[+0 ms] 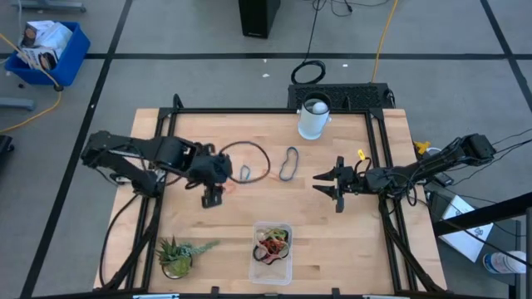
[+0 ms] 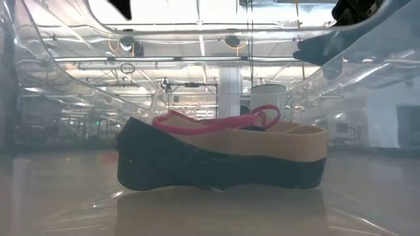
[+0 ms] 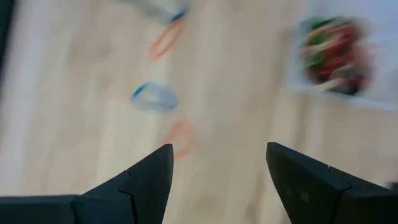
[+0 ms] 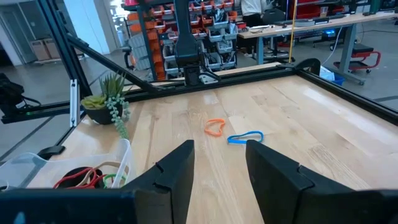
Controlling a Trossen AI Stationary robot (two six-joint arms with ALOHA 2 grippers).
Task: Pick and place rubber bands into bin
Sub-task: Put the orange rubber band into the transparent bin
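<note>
Overhead and wrist views of the wooden table (image 1: 349, 241). The left gripper (image 1: 213, 196) hung over the boards with its two dark wedge-shaped fingers (image 3: 146, 180) spread wide and nothing between them. Just ahead of its fingertips lay a small orange rubber band (image 3: 181, 138), a thin flattened loop; a little farther out lay a pale blue-grey band (image 3: 154, 98), oval and slightly translucent, and beyond that another orange loop (image 3: 166, 38). The bin (image 1: 272, 252), a clear plastic tub with rounded corners, stood off to one side of this gripper, nearer the table's front edge, and held a tangle of red, green and tan bands (image 3: 333, 56).

The right gripper (image 1: 330, 184) hovered well apart from the left, its fingers (image 4: 174, 171) parted about halfway and empty. Ahead of it on the smooth pale planks lay an orange band (image 4: 214, 127) and a blue band (image 4: 245, 137), just beside each other. Between the two grippers lay a dark, narrow elongated loop (image 1: 288, 164); near the left gripper, a large thin dark loop (image 1: 245, 159).

From table height, seen through the bin's glossy wall, a broad tan-and-black band (image 2: 223, 157) lay coiled with a thin red one (image 2: 216, 121) draped on top.
</note>
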